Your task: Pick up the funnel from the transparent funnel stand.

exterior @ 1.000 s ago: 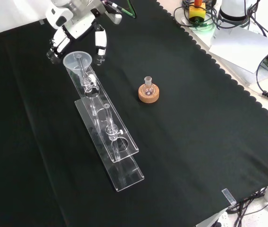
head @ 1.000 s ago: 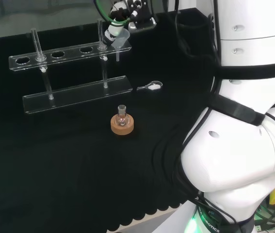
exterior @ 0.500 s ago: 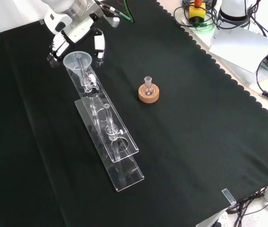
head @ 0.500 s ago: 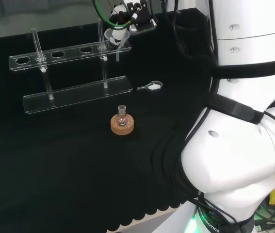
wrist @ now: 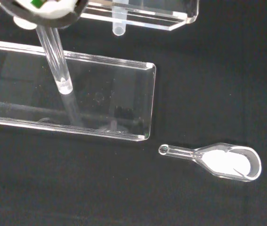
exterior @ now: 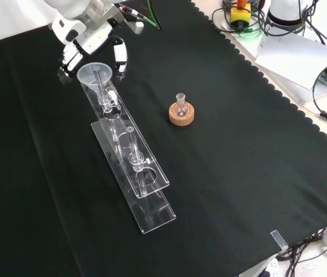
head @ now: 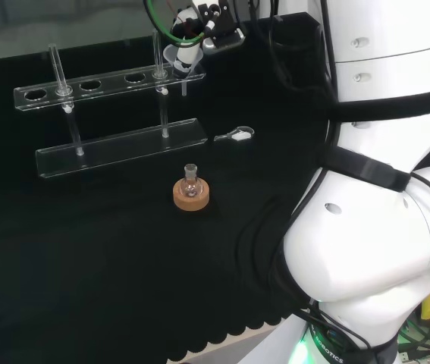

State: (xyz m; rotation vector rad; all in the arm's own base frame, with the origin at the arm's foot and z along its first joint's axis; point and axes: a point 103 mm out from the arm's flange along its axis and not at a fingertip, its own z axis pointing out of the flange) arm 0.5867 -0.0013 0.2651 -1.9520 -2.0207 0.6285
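Front view: the hand [exterior: 91, 36] comes in at the far left of the cloth, over the far end of the transparent funnel stand [exterior: 130, 156]. Its fingers [exterior: 120, 55] point down and spread to either side of the funnel [exterior: 94, 75], one just right of the rim, others just left of it. They are loosely curved and have hold of nothing; whether any fingertip touches the funnel rim cannot be told.

The funnel sits upright in the stand's upper rail, at the rail's far end, wide mouth up, stem hanging down through the hole toward the base plate.

Head view: the hand [head: 186, 30] sits at the far side of the bench, above the right end of the stand [head: 120, 144]. The funnel [head: 178, 59] is seated at that right end, directly under the fingers. Other holes along the rail stand open to the left.

Wrist view: the funnel's stem tip [wrist: 118, 27] pokes below the upper rail, and one upright rod of the stand rises from the clear base plate [wrist: 100, 101]. A small clear scoop [wrist: 215, 160] with white powder in its bowl lies flat on the cloth just off the plate's corner, apart from it.

Nearer in the head view, a small round flask [head: 191, 182] stands upright in a cork ring [head: 190, 195], well apart from the stand and the hand.

The arm's white links [head: 374, 189] stand at the head view's right.
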